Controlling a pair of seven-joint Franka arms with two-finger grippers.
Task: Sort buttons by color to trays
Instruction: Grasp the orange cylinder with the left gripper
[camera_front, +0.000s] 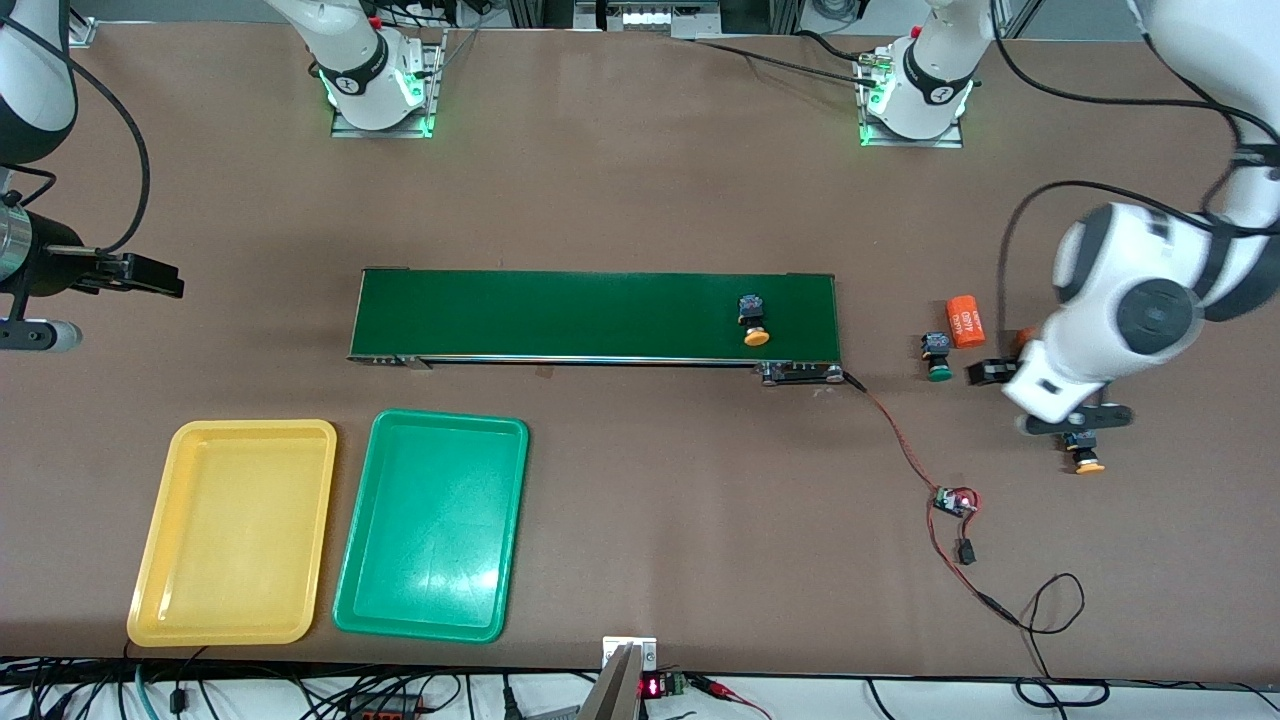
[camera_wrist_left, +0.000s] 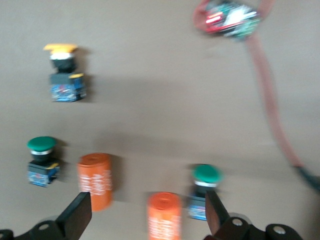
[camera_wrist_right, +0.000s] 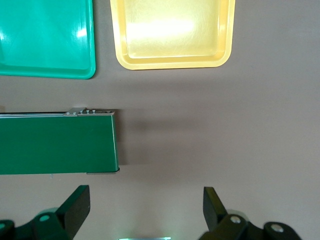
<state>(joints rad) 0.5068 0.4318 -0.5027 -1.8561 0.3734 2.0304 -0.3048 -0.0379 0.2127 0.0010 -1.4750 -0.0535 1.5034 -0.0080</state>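
Note:
One yellow-capped button (camera_front: 755, 322) lies on the dark-green belt (camera_front: 595, 315) near the left arm's end. On the table past that end lie a green button (camera_front: 937, 355) and a second yellow button (camera_front: 1085, 455). My left gripper (camera_front: 990, 372) hangs open and holds nothing. Its wrist view shows the yellow button (camera_wrist_left: 65, 75), two green buttons (camera_wrist_left: 42, 160) (camera_wrist_left: 205, 190) and two orange cylinders (camera_wrist_left: 164, 215) under the open left gripper (camera_wrist_left: 145, 216). The yellow tray (camera_front: 235, 530) and green tray (camera_front: 432, 525) hold nothing. My right gripper (camera_front: 140, 272) waits open.
Two orange cylinders (camera_front: 966, 320) (camera_wrist_left: 95, 180) lie among the buttons. A small circuit board (camera_front: 955, 500) with red wires trails from the belt's end toward the front camera. From the right gripper (camera_wrist_right: 145, 212) I see the belt's end (camera_wrist_right: 55, 145) and both trays (camera_wrist_right: 45, 40) (camera_wrist_right: 172, 35).

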